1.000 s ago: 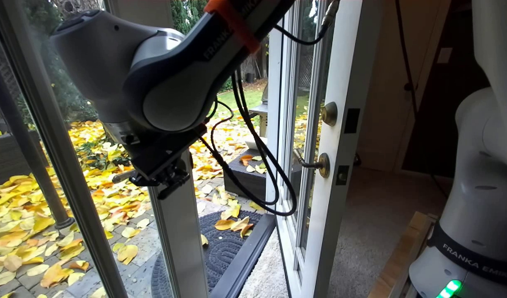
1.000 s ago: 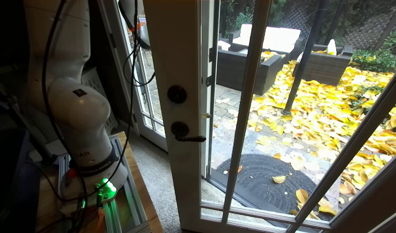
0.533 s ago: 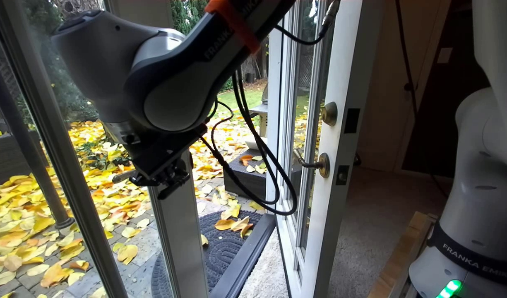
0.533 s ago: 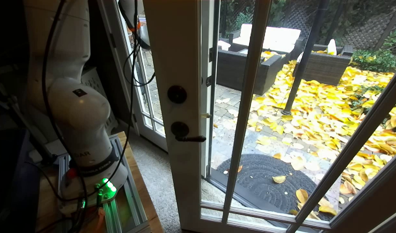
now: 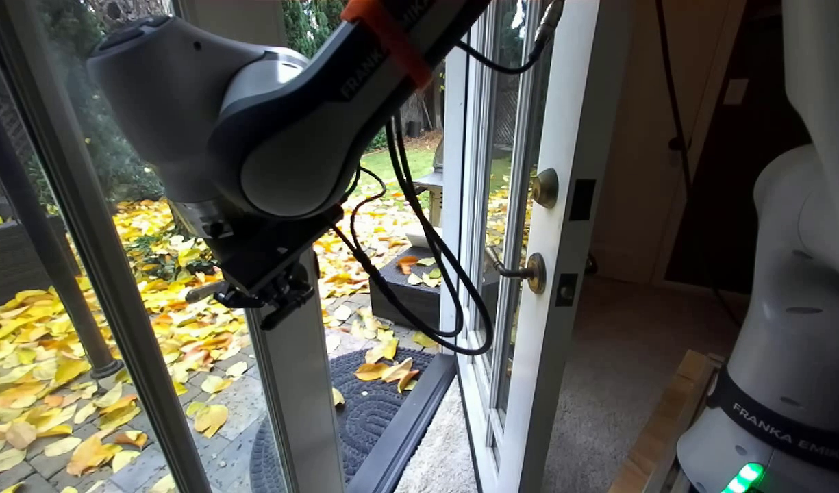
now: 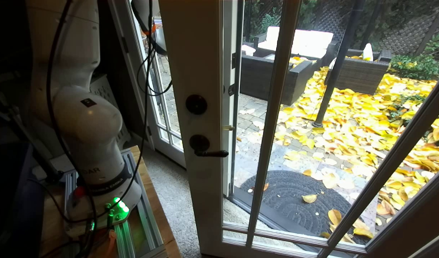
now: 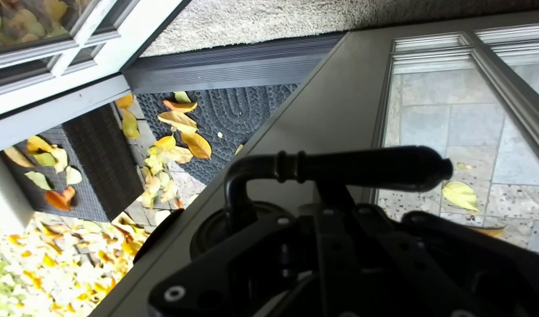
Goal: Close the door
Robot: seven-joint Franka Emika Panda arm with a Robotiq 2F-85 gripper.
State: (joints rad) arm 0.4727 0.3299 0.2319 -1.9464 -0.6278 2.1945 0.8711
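The door [image 5: 559, 383] stands open inward, with its brass lever [image 5: 518, 272] and round brass deadbolt [image 5: 545, 188] facing the opening. In an exterior view the door [image 6: 205, 197] shows its other face with a dark lever [image 6: 210, 153]. Its lower part also shows in the wrist view [image 7: 141, 31]. My gripper [image 5: 282, 308] is away from it, at the other glazed leaf [image 5: 296, 383]. In the wrist view my gripper [image 7: 337, 193] looks shut, its fingertips partly hidden at that leaf's dark lever [image 7: 375, 169]. I cannot tell whether they touch it.
Looped black cables [image 5: 484, 322] hang from my arm in front of the door. The dark threshold [image 5: 405, 424] crosses the opening, with a dark mat [image 6: 294, 200] outside. The robot base [image 6: 108, 186] stands on a wooden platform [image 5: 666, 424] on the door's inner side.
The arm has shifted very slightly to the right in an exterior view. The door and the other leaf have not visibly moved.
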